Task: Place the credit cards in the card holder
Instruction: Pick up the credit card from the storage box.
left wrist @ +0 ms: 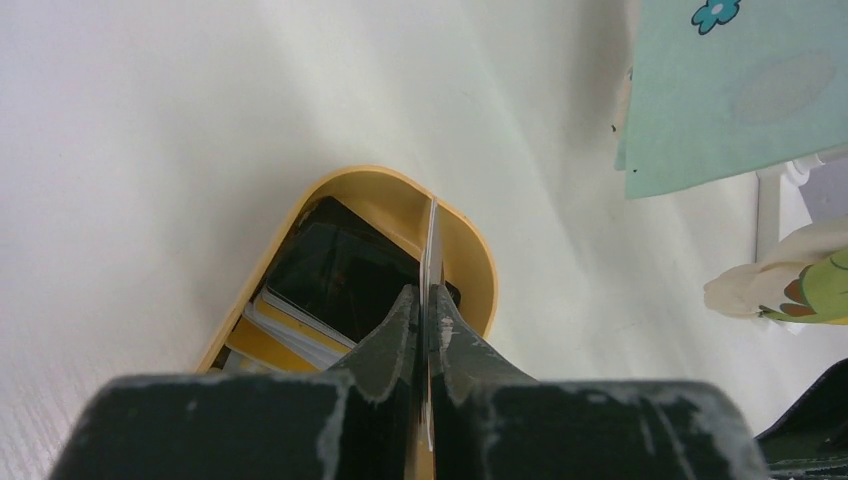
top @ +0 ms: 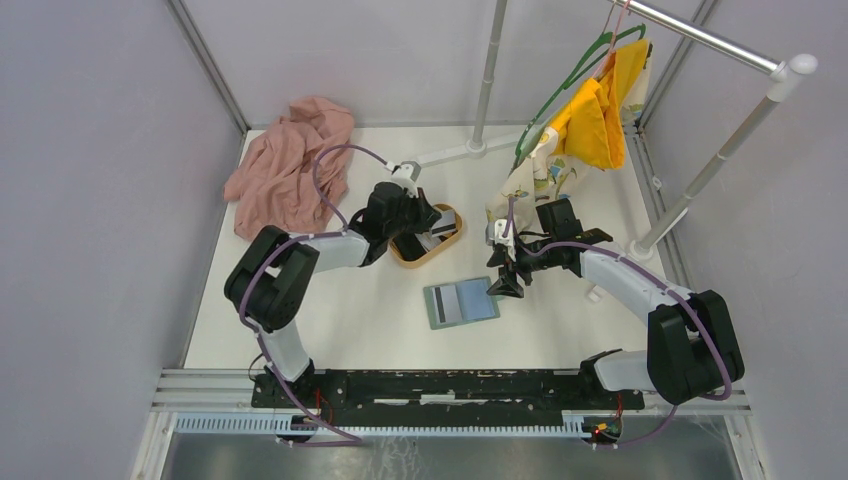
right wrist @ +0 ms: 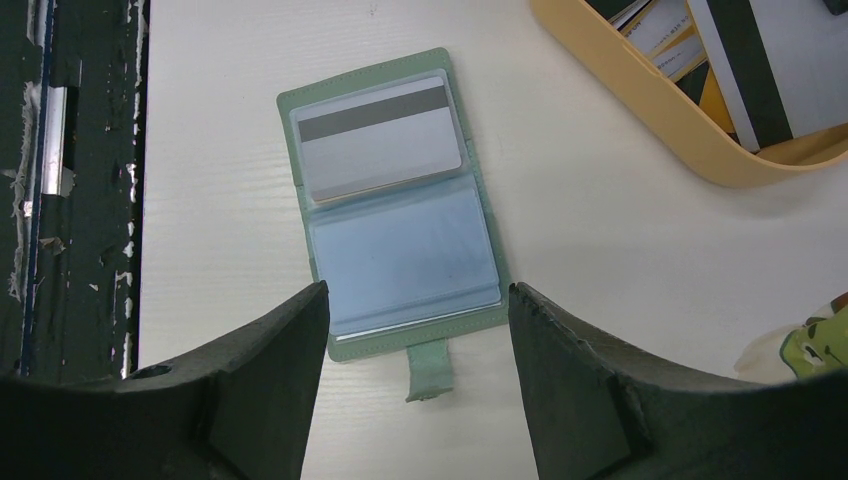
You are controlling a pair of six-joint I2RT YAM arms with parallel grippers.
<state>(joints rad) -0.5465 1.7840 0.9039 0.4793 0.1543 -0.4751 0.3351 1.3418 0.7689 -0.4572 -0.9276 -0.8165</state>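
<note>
The card holder [top: 461,302] lies open on the table, pale blue slots up, its closing tab toward my right gripper. A grey-white credit card [right wrist: 380,135] with a dark stripe sits in the holder's [right wrist: 400,250] far slot. My right gripper [right wrist: 418,290] hangs open just above the tab end, holding nothing; in the top view it [top: 505,285] is at the holder's right edge. My left gripper [left wrist: 427,300] is shut on a thin credit card [left wrist: 431,240], seen edge-on above the oval wooden tray [left wrist: 478,270]. Several more cards, a black one [left wrist: 340,270] on top, lie in the tray [top: 425,264].
A pink cloth [top: 290,165] lies at the back left. A yellow garment [top: 600,110] and a patterned cloth [top: 535,175] hang from a rack [top: 700,180] at the back right, close behind my right arm. The tray's rim [right wrist: 640,120] is beyond the holder.
</note>
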